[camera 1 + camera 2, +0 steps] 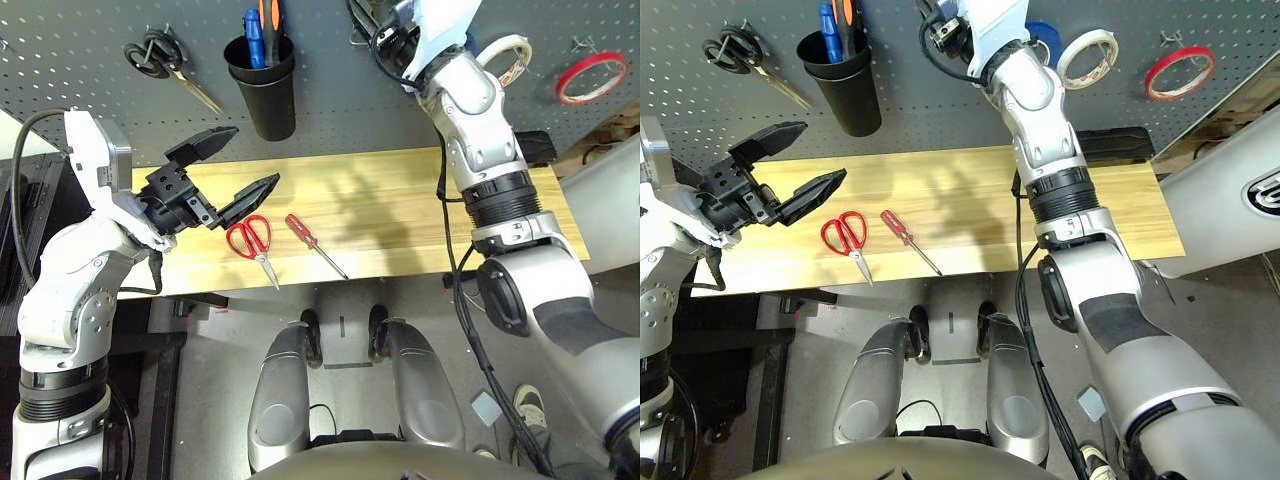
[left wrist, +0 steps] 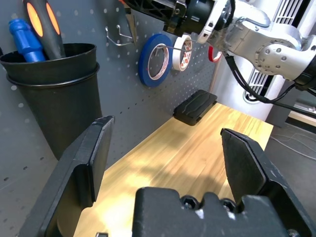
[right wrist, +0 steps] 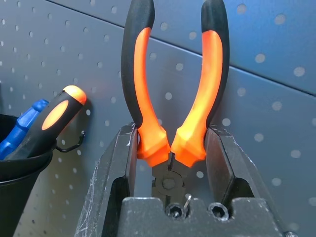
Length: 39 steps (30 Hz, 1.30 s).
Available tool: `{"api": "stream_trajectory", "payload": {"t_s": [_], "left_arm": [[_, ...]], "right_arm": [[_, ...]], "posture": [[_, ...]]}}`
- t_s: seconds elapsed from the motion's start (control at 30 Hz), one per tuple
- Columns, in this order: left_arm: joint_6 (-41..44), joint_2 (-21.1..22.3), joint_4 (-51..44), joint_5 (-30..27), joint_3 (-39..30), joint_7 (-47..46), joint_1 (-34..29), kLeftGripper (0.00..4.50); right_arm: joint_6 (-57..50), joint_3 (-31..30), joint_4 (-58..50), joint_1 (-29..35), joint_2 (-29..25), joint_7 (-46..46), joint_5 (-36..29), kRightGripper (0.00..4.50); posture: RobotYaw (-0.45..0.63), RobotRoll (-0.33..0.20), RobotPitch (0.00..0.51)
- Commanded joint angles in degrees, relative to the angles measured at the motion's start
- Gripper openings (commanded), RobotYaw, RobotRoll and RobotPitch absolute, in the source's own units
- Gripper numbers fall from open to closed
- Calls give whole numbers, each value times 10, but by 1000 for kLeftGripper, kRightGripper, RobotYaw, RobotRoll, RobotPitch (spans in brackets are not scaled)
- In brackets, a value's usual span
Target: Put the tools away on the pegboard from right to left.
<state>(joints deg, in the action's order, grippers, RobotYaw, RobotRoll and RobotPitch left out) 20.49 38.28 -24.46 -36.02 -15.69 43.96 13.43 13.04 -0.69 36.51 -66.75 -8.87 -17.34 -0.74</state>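
Observation:
My right gripper [image 3: 171, 131] is shut on the orange-handled pliers [image 3: 173, 94], holding them by the base of the handles right in front of the pegboard [image 1: 80, 90], high up near its middle. The thin red tape ring [image 1: 592, 77] hangs at the board's far right. On the wooden table lie the red-handled scissors [image 1: 252, 240] and, just right of them, the red-handled screwdriver [image 1: 312, 243]. My left gripper [image 1: 252, 157] hovers open above the table's left end, a little left of the scissors, with nothing between its fingers [image 2: 94, 163].
A black cup [image 1: 262, 90] with blue- and orange-handled tools hangs on the board, with black-handled scissors [image 1: 160, 62] to its left. A white tape roll [image 1: 505, 60] and a blue tape roll [image 2: 154, 58] hang near my right arm. A black box [image 2: 195, 106] sits at the table's back right.

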Motion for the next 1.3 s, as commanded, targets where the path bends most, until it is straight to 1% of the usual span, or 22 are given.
{"api": "stream_trajectory", "payload": {"t_s": [0.03,0.13,0.3,0.67,1.1,1.3], "left_arm": [[7,7,-17,-5,2,1,-7,4500],[10,8,-18,-7,1,3,-10,4500],[11,8,-16,-6,4,4,-8,4500],[14,8,-10,-5,15,10,-3,4500],[12,4,-5,-1,21,10,1,4500],[11,4,-2,-1,23,10,5,4500]], "right_arm": [[31,11,13,-31,6,13,-5,2096],[25,18,11,-44,15,6,-23,2096],[13,24,2,-50,18,3,-34,2096],[-46,33,-47,-45,21,-16,-81,2096],[-93,27,-107,-8,34,-16,-83,2096],[-85,29,-118,-7,32,-10,-77,2096]], "posture": [[42,0,264],[46,0,266],[40,0,273],[35,0,280],[26,0,279],[23,0,278]]}}
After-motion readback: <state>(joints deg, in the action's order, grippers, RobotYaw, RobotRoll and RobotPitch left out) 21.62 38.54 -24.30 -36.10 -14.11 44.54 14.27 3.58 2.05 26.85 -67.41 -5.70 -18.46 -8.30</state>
